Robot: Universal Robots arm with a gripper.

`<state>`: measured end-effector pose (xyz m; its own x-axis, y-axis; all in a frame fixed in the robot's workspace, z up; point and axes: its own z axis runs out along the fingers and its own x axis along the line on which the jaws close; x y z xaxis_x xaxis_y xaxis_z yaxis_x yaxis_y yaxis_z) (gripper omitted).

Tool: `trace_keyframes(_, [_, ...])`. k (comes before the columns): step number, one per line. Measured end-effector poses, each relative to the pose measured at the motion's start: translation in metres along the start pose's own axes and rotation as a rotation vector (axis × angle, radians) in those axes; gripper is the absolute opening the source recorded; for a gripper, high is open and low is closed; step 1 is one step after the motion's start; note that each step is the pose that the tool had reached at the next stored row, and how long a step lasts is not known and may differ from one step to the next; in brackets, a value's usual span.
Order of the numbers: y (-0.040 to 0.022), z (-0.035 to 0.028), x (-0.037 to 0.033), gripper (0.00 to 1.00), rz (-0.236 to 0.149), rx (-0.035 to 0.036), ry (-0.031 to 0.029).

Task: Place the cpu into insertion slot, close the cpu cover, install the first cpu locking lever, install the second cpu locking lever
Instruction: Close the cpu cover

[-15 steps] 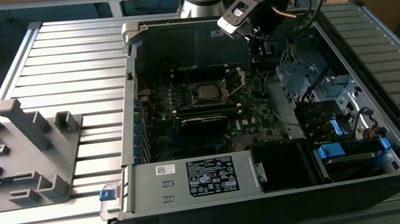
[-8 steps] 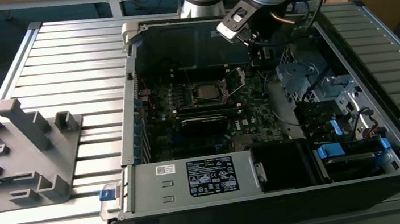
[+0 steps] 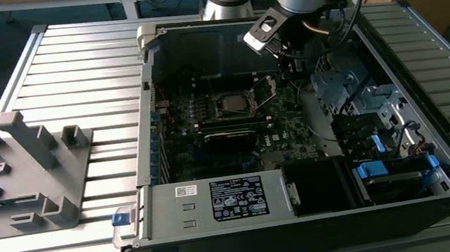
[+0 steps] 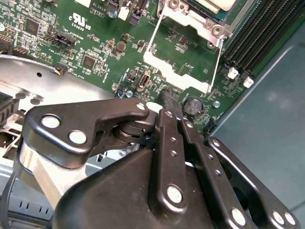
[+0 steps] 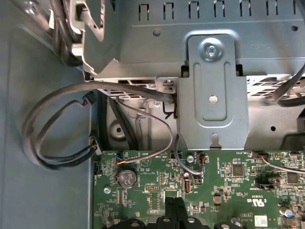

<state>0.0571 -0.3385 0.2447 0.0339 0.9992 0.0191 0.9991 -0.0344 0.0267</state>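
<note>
The cpu (image 3: 231,104) lies flat in the insertion slot (image 3: 219,96) on the green motherboard inside the open computer case; a corner of the cpu (image 4: 217,4) also appears in the second wrist view. The cpu cover (image 3: 266,90), a silver window frame (image 4: 176,71), stands swung open on the side toward my gripper. A thin wire lever (image 4: 220,55) runs beside the frame. My gripper (image 3: 290,65) hovers just past the open cover, over the board's edge. Its black fingers are shut together with nothing between them, in both wrist views (image 4: 167,98) (image 5: 174,206).
A grey plastic fixture (image 3: 24,170) sits on the slatted table at the exterior view's left. Inside the case are the power supply box (image 3: 208,202), drive bays and cables (image 3: 369,108), memory slots (image 4: 257,33), a metal bracket (image 5: 213,90), a cable loop (image 5: 52,138) and a coin battery (image 5: 127,178).
</note>
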Motion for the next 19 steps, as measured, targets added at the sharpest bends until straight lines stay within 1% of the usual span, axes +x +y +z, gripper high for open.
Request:
trace_keyframes(4, [-0.0001, 0.0042, -0.0001, 0.11, 0.000, 0.0001, 0.0002])
trace_keyframes(10, [-0.0001, 0.0044, -0.0001, 0.11, 0.000, 0.0002, -0.0019])
trace_keyframes(11, [-0.0001, 0.0043, -0.0001, 0.11, 0.000, 0.0015, -0.0022])
trace_keyframes(12, [-0.0001, 0.0043, -0.0001, 0.11, 0.000, 0.0051, -0.0025])
trace_keyframes(13, [-0.0001, 0.0043, -0.0001, 0.11, 0.000, 0.0071, -0.0025])
trace_keyframes(19, [-0.0001, 0.0044, -0.0001, 0.11, 0.000, 0.0082, -0.0023])
